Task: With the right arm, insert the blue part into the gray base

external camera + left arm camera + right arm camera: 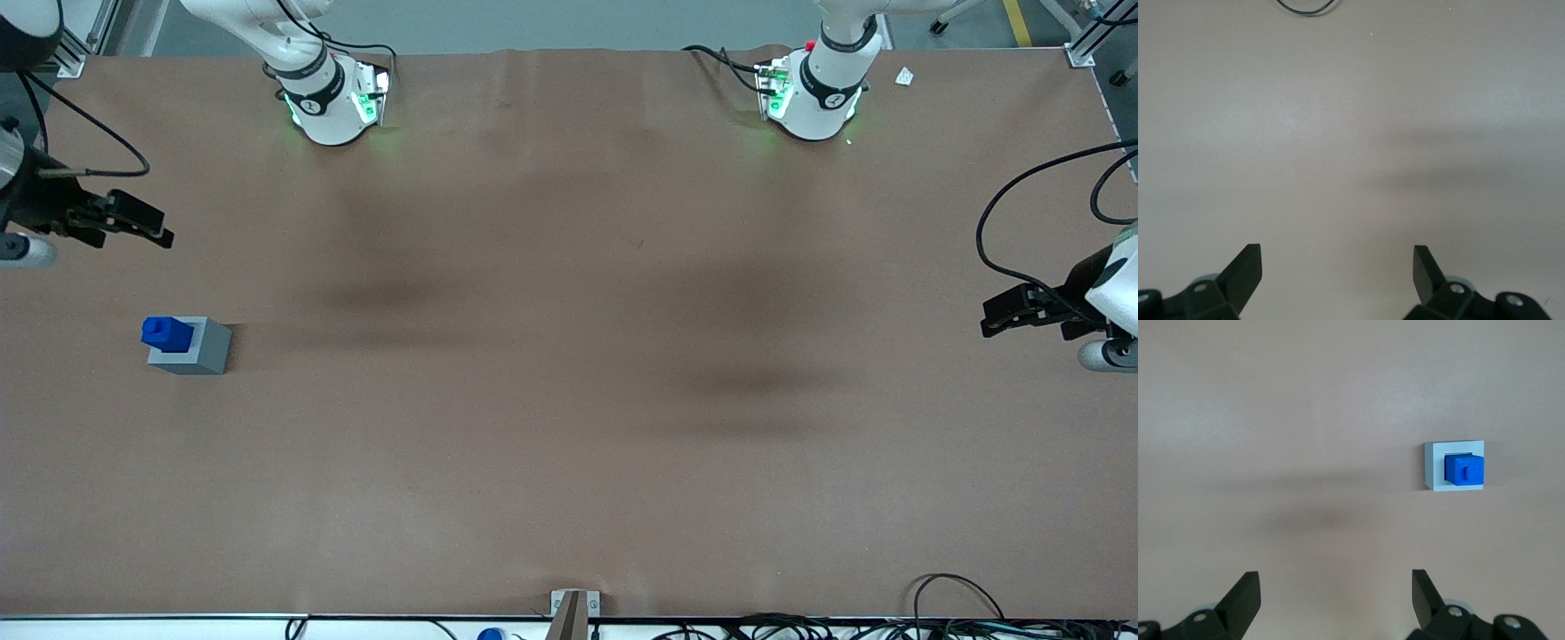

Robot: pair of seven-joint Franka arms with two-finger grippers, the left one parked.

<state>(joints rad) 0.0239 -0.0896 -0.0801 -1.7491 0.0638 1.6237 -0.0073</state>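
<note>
The blue part (pixel 167 332) stands upright in the top of the gray base (pixel 203 349), toward the working arm's end of the table. In the right wrist view the blue part (pixel 1465 469) sits inside the gray base (pixel 1435 467), its stub facing up. My right gripper (pixel 158 229) hangs above the table, farther from the front camera than the base and apart from it. It is open and empty, with bare table between its fingers (pixel 1336 579).
The brown table cover (pixel 569 373) spans the view. The two arm bases (pixel 333 102) stand at the table's edge farthest from the front camera. A small white scrap (pixel 904 76) lies near the parked arm's base. Cables (pixel 942 613) and a metal bracket (pixel 573 609) line the near edge.
</note>
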